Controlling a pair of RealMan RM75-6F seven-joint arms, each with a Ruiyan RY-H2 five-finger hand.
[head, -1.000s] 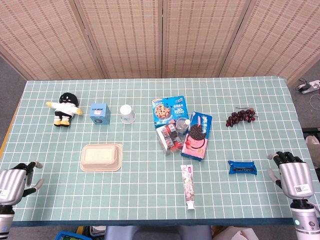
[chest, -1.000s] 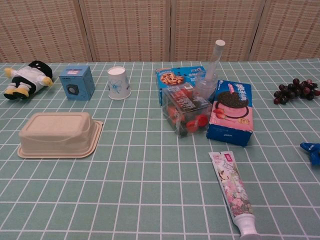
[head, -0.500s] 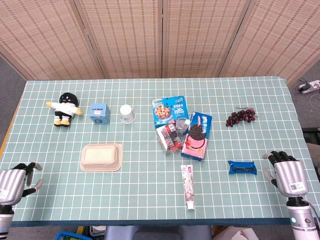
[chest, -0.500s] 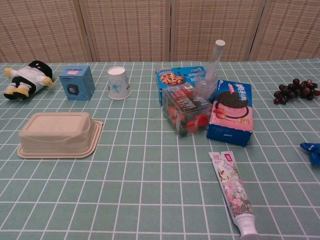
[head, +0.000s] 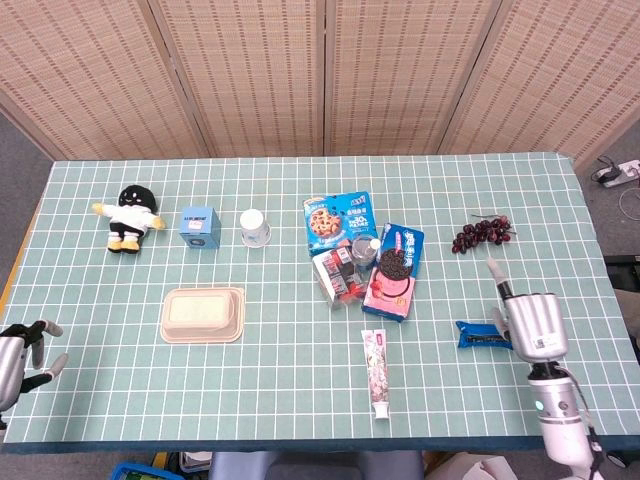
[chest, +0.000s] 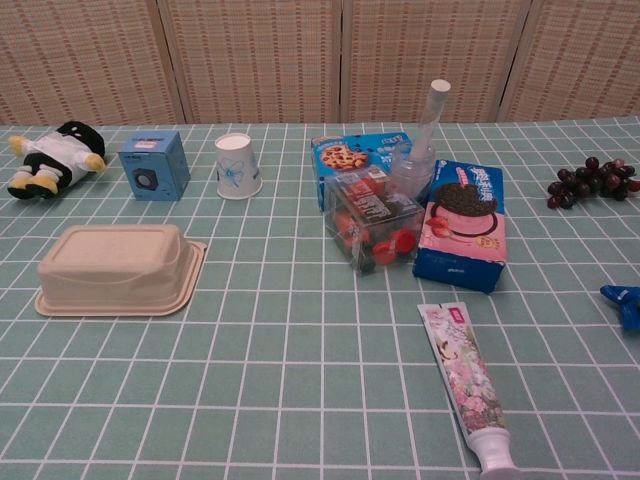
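Right hand (head: 527, 320) is closing in on the grapes, passing the blue snack packet (head: 483, 336), which lies flat on the table (head: 300, 390) at the hand's 9 o'clock, just beside it, not held. Fingers look spread, one pointing toward 11 o'clock.

Step looks like the reach. The next move calls for getting the fingers around the grape bunch before closing.

Left hand (head: 18, 350) hangs at the table's edge, fingers apart, holding nothing.

Containers:
- beige lidded tray (chest: 115, 268): contents hidden
- paper cup (chest: 237, 165): can't tell
- clear box (chest: 372, 222): red items inside
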